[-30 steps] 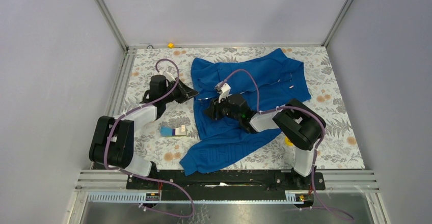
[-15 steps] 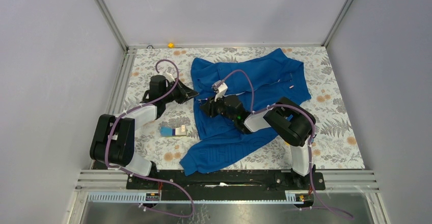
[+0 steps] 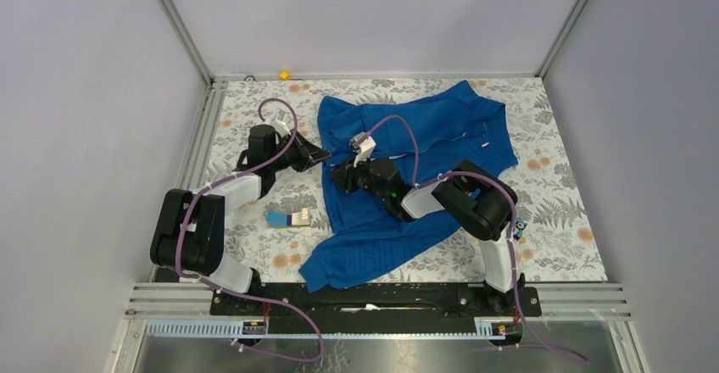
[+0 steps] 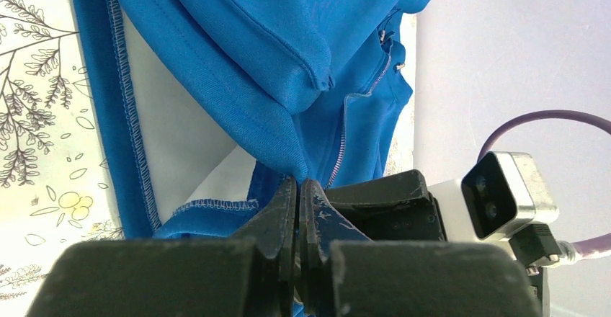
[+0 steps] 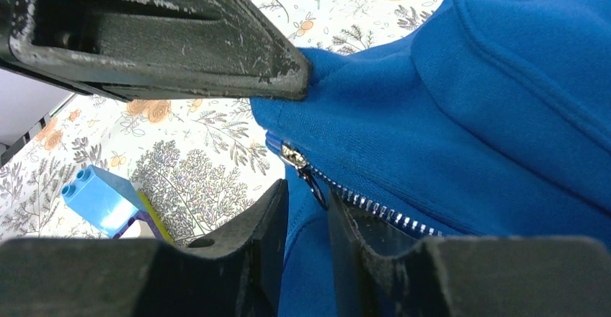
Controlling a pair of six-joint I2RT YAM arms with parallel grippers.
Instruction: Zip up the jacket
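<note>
1. A few small toy blocks (image 3: 289,218) lie on the flowered worktop (image 3: 560,178), just left of the jacket. They are apart from both arms and seem to have no part in the job.
2. The left gripper (image 3: 326,154) reaches to the left edge of the jacket (image 3: 441,127). Its wrist view shows the jaws pressed together, pinching a fold of the blue cloth close beside the end of the zipper (image 5: 375,210).
3. The right gripper (image 3: 337,175) sits just beside the left one, over the jacket. In its wrist view the jaws are narrowly spread, and the pull tab (image 5: 314,187) hangs in the gap between them. The tab dangles from the slider (image 5: 294,157). Neither jaw is seen bearing on it.
4. The jacket lies rumpled across the middle and far right of the worktop, with one part trailing toward the near edge. The slider sits at the very end of the silvery teeth, next to the pinched fold.
5. The step in hand looks like taking hold of the pull tab while the left arm anchors the cloth, so the zipping itself seems barely begun.
6. The next move calls for the right jaws to clamp squarely on the thin tab. They would then draw it along the line of teeth, away from the left gripper. The left hold would need to stay firm so the cloth is taut and does not bunch.
</note>
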